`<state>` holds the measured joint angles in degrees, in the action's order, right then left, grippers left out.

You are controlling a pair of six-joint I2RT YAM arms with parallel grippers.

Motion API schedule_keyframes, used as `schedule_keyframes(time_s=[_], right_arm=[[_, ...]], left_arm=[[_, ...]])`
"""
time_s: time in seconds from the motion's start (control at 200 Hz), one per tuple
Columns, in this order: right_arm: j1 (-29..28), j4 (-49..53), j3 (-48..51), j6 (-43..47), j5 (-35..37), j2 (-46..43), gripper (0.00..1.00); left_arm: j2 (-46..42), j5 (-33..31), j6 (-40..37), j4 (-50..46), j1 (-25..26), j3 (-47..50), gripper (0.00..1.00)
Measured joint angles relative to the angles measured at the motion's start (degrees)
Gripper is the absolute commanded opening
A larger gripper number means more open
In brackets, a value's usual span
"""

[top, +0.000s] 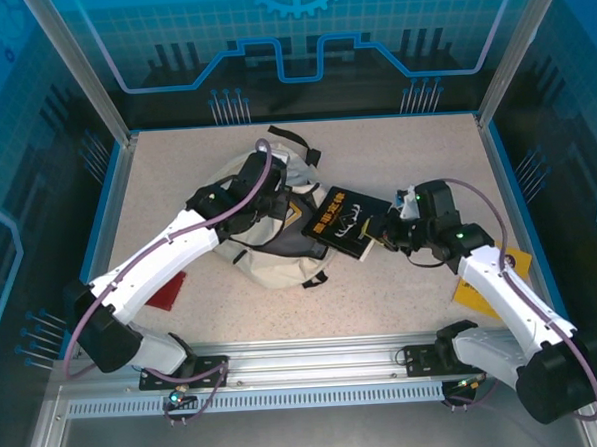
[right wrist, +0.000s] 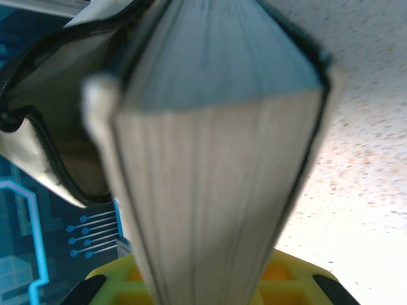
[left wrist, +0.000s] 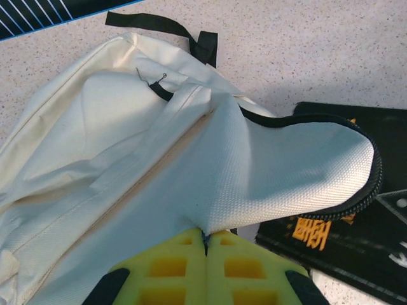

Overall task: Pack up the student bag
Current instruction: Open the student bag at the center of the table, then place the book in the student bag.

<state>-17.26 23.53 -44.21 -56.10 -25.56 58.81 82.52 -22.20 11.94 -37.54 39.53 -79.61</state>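
Soft, limp student bag (top: 268,265) mid-table; best pinched at zipper rim; left gripper (left wrist: 205,244) clamped on its flap; right gripper (right wrist: 210,283) clamped on stiff black book (top: 350,221) just right of it.

The top view looks down from above and behind the arm bases onto the whole surface (top: 405,148). The left wrist view hugs the student bag (left wrist: 127,159), facing 1 o'clock; the right wrist view, nearly touching the book (right wrist: 216,190), faces 9 o'clock. All share bag and book
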Motion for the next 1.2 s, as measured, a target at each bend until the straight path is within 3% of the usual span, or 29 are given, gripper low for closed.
schedule_keyframes(time_s=[0.315, 0.785, 0.98, 1.201], right_arm=[[-9.07, -12.72, 0.35, -7.32, -0.48, 7.98, 0.00], [-14.62, -26.73, -2.78, -14.21, 2.62, 21.77, 0.00], [-14.62, -27.76, -2.73, -15.28, 6.27, 20.55, 0.00], [-14.62, -27.50, -2.38, -15.72, 7.61, 13.03, 0.00]], left_arm=[[-1.18, 1.68, 0.22, 3.30, 0.00, 3.41, 0.00], [-2.62, 3.15, 1.57, 4.02, 0.00, 4.46, 0.00], [-3.23, 3.15, 1.66, 4.02, 0.00, 4.70, 0.00], [-4.02, 3.13, 1.64, 4.11, 0.00, 4.92, 0.00]])
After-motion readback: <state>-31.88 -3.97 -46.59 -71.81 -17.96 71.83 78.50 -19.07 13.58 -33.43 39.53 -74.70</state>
